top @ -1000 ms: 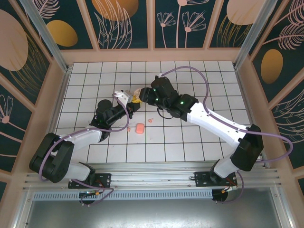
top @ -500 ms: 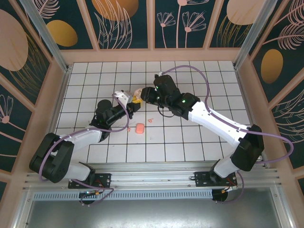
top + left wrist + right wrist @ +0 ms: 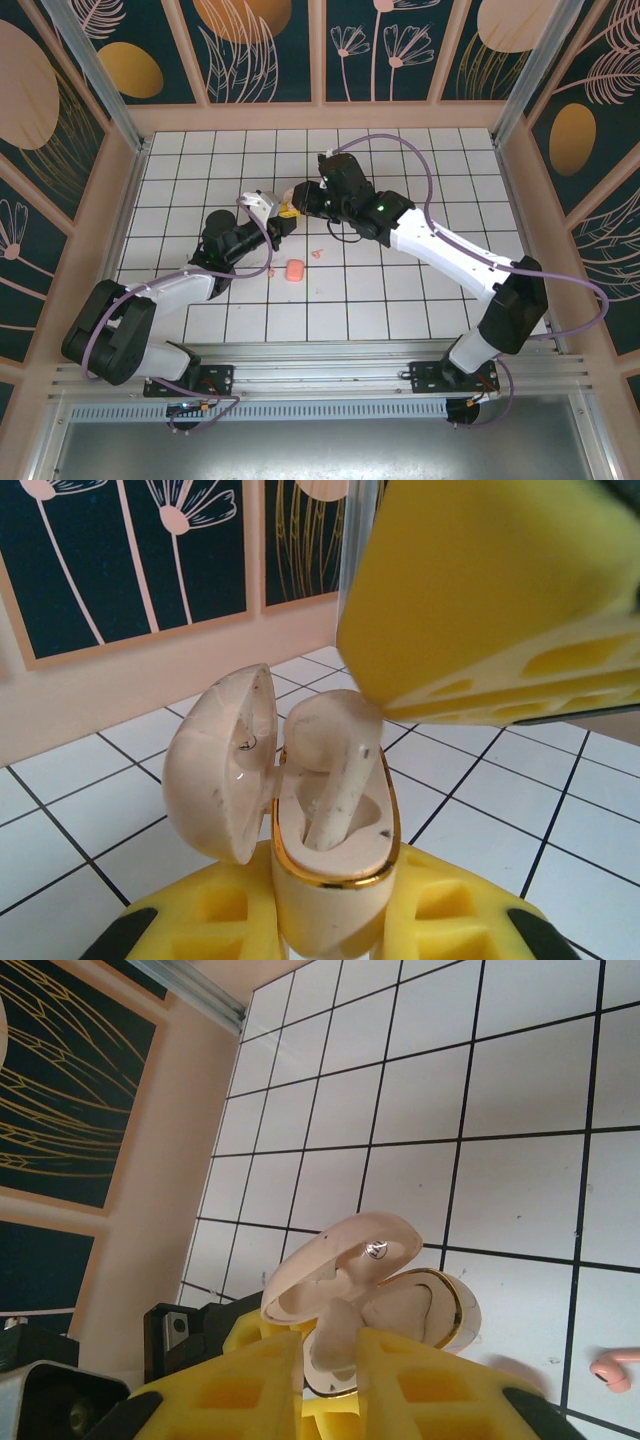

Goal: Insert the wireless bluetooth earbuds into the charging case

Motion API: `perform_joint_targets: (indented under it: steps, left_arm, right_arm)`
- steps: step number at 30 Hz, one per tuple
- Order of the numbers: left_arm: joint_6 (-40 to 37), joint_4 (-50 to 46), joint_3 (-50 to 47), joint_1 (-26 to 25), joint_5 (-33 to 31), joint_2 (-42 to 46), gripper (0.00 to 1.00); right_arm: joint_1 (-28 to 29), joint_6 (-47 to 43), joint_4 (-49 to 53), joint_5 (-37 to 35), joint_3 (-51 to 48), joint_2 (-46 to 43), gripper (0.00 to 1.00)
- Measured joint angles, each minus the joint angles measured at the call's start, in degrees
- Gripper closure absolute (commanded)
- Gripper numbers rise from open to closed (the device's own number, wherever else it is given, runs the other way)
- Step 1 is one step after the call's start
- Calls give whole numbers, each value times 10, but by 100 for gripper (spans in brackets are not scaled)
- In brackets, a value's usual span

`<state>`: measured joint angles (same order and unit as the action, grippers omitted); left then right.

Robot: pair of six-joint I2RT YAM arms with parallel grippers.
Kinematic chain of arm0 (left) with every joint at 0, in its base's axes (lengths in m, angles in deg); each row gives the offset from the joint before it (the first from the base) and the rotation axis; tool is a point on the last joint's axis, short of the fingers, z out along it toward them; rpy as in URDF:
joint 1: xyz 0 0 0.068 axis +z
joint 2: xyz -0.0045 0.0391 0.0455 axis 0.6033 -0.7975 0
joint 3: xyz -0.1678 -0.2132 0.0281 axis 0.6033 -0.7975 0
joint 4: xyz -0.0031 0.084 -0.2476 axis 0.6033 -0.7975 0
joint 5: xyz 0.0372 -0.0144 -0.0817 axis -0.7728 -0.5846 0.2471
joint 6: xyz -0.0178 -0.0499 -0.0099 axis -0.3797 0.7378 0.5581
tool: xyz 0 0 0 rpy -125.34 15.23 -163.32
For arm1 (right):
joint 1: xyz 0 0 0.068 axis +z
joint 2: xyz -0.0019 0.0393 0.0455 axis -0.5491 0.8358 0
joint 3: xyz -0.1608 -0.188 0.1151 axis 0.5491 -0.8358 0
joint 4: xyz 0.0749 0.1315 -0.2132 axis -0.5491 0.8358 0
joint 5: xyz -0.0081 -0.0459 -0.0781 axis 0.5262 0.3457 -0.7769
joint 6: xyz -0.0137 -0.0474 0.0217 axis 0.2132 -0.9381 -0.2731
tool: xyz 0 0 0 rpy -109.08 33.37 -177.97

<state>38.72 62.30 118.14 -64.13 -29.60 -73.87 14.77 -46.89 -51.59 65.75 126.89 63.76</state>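
Note:
My left gripper (image 3: pixel 330 925) is shut on the base of the cream, gold-rimmed charging case (image 3: pixel 335 865), which stands upright with its lid (image 3: pixel 215 770) swung open. A cream earbud (image 3: pixel 330 740) stands stem-down in the case's cavity. From above, my right gripper (image 3: pixel 330 1360) is part open by that earbud's head (image 3: pixel 340 1340), and its yellow finger (image 3: pixel 500 600) looms over the case. In the top view both grippers meet at the case (image 3: pixel 290 206) mid-table. A pink earbud (image 3: pixel 612 1368) lies on the tiles to the right, seen from above as a small pink bit (image 3: pixel 316 254).
A salmon-pink rounded-square box (image 3: pixel 294 270) lies on the tiles just in front of the grippers. The white tiled floor (image 3: pixel 400 290) is fenced by peach walls (image 3: pixel 320 118) and metal posts. Both arms cross the middle of the floor.
The right gripper's fingers have partly closed by the earbud's head at the case. Its wrist has shifted slightly towards the back left. The left arm has held still.

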Motion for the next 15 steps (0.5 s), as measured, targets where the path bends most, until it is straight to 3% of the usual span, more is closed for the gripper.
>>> perform_joint_targets:
  steps: [15]
  left_arm:
    - [-4, 0, 0, 0, 0, 0, 87]
  right_arm:
    - [0, -10, -1, 17, 0, 5, 83]
